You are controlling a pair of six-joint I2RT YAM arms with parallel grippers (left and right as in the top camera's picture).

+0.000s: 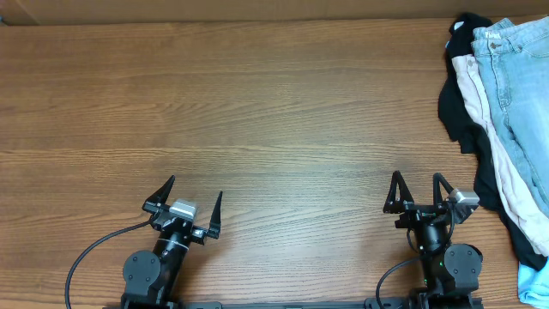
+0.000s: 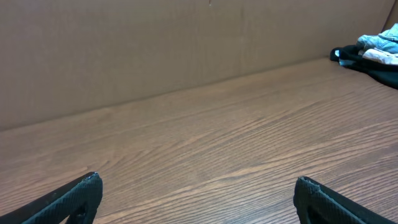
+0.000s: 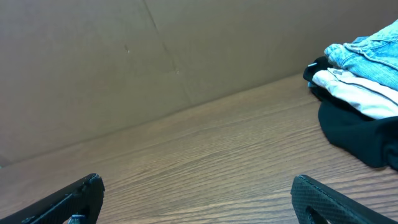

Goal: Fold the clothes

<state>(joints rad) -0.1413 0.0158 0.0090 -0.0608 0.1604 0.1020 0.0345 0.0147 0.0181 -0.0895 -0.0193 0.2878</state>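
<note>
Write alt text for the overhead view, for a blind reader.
A robot's left gripper and right gripper sit open and empty at the near edge of a wooden table. At the right edge, light-blue denim shorts lie on a beige garment and a black garment.

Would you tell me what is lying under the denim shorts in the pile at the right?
Directly beneath the denim shorts lie beige trousers, with a black garment under those, on the table. A bright-blue garment also shows at the pile's near end; anything else buried in the pile is covered and cannot be seen.
</note>
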